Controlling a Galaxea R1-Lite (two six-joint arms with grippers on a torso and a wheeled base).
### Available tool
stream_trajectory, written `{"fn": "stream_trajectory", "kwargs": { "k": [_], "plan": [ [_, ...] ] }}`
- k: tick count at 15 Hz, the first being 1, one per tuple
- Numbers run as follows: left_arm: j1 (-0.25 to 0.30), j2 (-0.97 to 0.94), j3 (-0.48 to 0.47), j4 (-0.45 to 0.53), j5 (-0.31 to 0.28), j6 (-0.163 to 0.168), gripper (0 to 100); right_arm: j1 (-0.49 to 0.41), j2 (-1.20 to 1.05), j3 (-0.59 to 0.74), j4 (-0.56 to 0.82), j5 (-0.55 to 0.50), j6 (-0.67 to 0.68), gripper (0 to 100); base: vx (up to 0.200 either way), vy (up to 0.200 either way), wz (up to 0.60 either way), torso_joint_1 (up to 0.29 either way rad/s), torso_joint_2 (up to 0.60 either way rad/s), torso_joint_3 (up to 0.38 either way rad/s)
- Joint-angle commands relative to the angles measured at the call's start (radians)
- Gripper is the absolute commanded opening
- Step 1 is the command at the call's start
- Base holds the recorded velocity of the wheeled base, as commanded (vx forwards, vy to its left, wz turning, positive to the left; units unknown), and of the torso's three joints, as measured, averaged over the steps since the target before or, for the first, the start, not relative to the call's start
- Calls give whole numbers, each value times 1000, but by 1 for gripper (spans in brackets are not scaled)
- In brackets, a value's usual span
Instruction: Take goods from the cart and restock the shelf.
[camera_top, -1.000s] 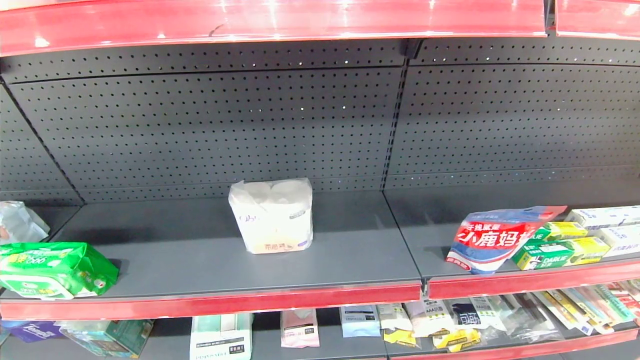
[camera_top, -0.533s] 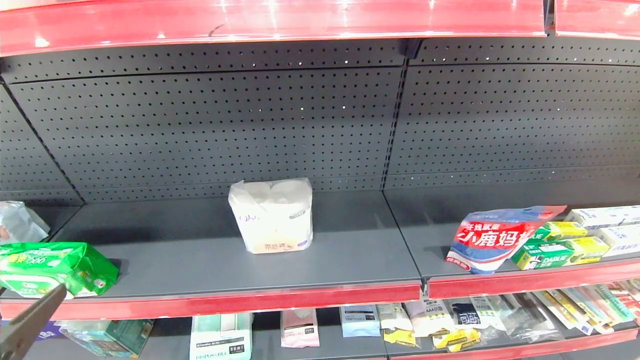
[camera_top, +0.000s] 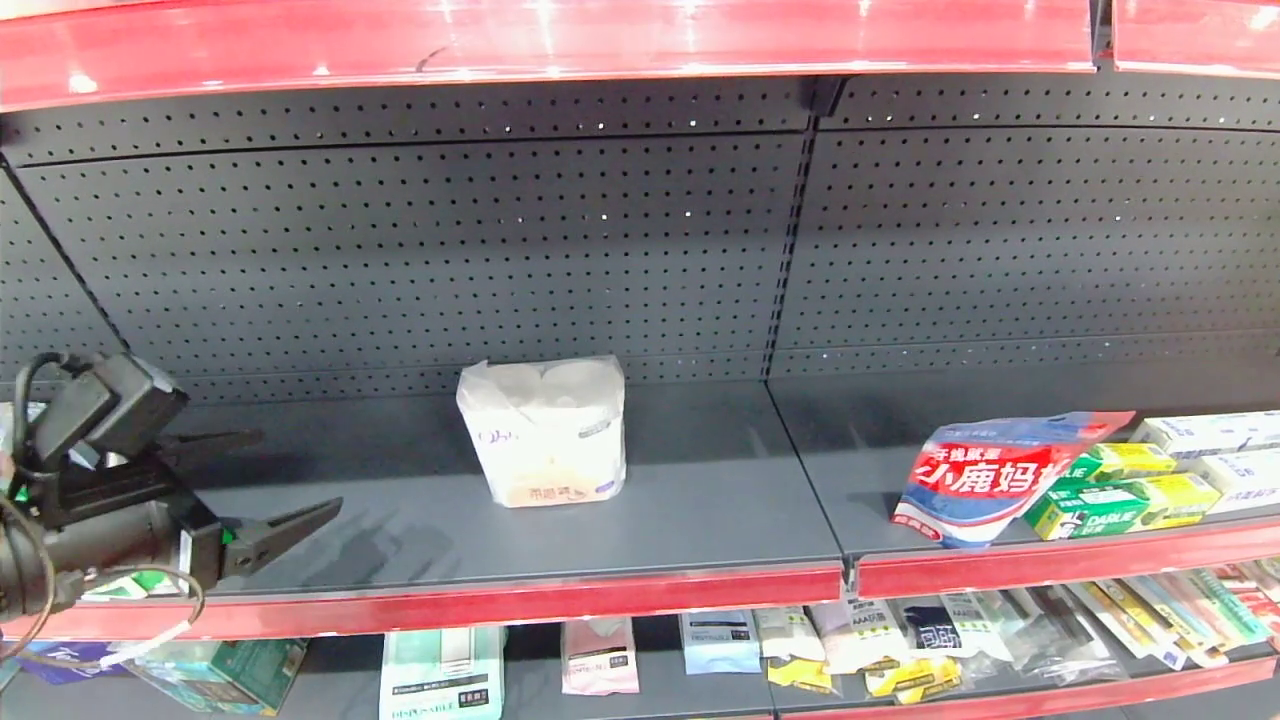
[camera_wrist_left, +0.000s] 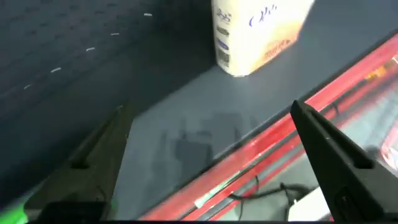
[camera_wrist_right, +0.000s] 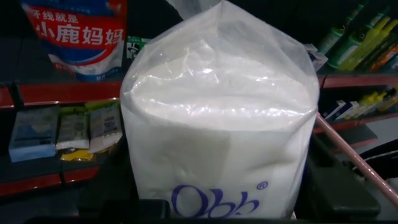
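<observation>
A white toilet paper pack (camera_top: 545, 432) stands upright in the middle of the grey shelf (camera_top: 700, 500) and appears again in the left wrist view (camera_wrist_left: 255, 31). My left gripper (camera_top: 290, 478) hovers open over the shelf's left end, well to the left of that pack. In its own view the left gripper (camera_wrist_left: 208, 115) has its fingers spread wide over bare shelf, with nothing between them. A second toilet paper pack (camera_wrist_right: 217, 124) in clear plastic sits between the dark fingers (camera_wrist_right: 339, 186) of my right gripper (camera_wrist_right: 224, 193), which is shut on it, in front of the lower shelves.
A red-and-blue pouch (camera_top: 985, 475) and green and white boxes (camera_top: 1130, 495) lie on the shelf's right section. The red shelf lip (camera_top: 500, 600) runs along the front. Small packets (camera_top: 850, 640) fill the lower shelf. A green wipes pack (camera_top: 120, 585) is mostly behind my left arm.
My left arm has risen from the lower left into the head view and now covers the green wipes pack. The packs on the shelf have not moved.
</observation>
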Motion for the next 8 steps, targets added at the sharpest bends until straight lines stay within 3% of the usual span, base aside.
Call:
{"fn": "stream_trajectory", "kwargs": {
  "k": [1,2,3,8],
  "plan": [
    [14,219,-113,-7,-74,64,100,0,7,1,0,0,0,0,0,0,0,0,0,0],
    [12,281,-185,-7,-115,107,100,0,7,3,1,0,0,0,0,0,0,0,0,0],
    [9,304,-202,-7,-147,127,100,0,6,3,1,-2,0,0,0,0,0,0,0,0],
    [-21,438,-322,-12,-289,130,100,0,9,-2,1,-2,-23,0,0,0,0,0,0,0]
  ]
}}
